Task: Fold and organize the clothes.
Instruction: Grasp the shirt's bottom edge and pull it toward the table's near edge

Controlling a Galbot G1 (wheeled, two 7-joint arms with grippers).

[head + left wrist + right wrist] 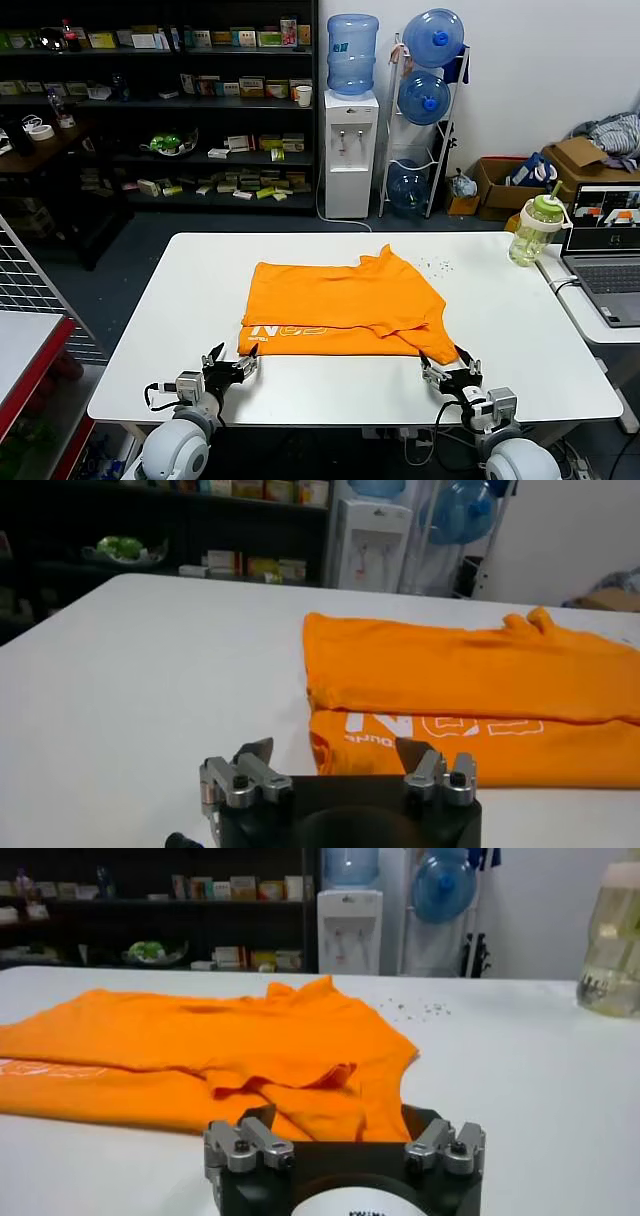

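T-shirt (pixel 340 300): bright orange, white lettering | table (pixel 520 330): white | bottle (pixel 536 230): pale green

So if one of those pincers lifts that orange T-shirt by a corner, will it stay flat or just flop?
Probably flop: the orange T-shirt lies in soft folds with a rumpled corner near the open right pincer. It looks thin, so likely light. Pushed across the smooth white table, it would probably bunch rather than slide whole.

Head view high, looking down; wrist views low, close, sharing T-shirt (pixel 345 305) near edge.
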